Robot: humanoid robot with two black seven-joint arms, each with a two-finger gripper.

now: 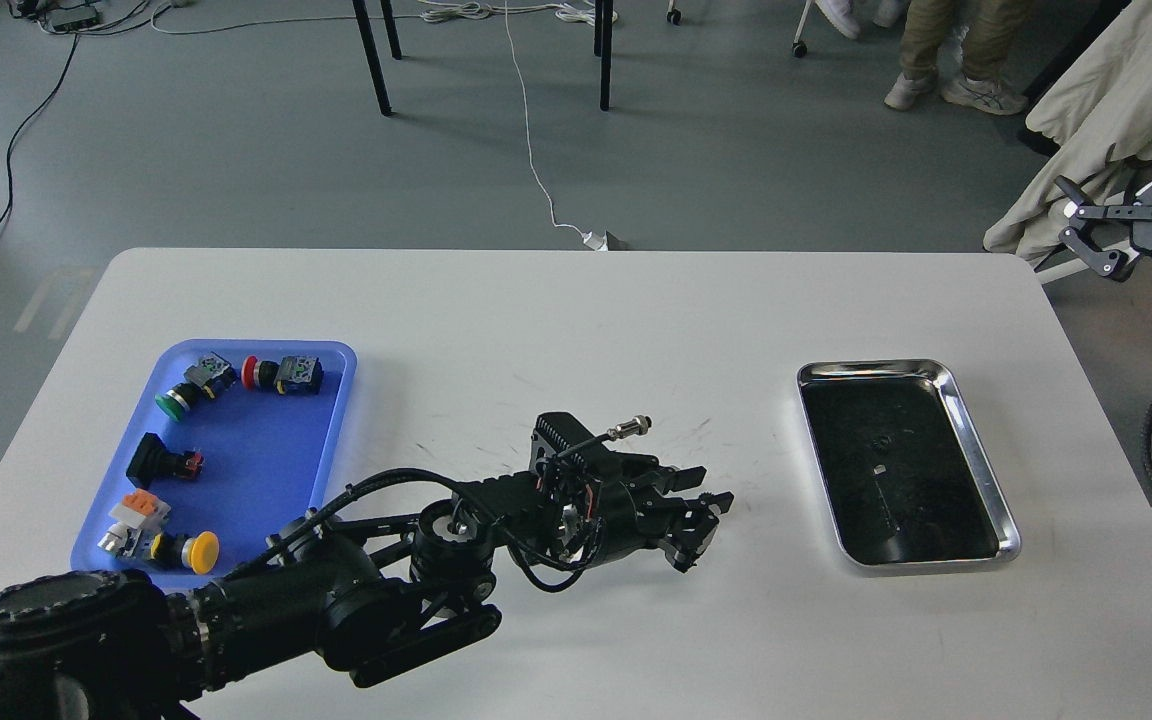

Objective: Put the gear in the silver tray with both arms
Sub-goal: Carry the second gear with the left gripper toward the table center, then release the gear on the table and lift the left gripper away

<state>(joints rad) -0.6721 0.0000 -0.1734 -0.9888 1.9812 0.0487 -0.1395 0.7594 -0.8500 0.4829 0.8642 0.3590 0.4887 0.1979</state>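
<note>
The silver tray (976, 455) lies on the right part of the white table; its dark bottom shows only reflections. No gear shows anywhere in view. My left gripper (701, 515) hovers low over the table's middle, well left of the tray, with its fingers spread and nothing visible between them. My right gripper (1126, 210) is raised off the table's far right corner, fingers spread wide and empty.
A blue plastic tray (326, 400) at the left holds several push-button switches: green (174, 404), red (251, 372), yellow (201, 551), and a black one (151, 460). Beige cloth (1096, 110) hangs beyond the right corner. Chair legs and cables lie on the floor behind.
</note>
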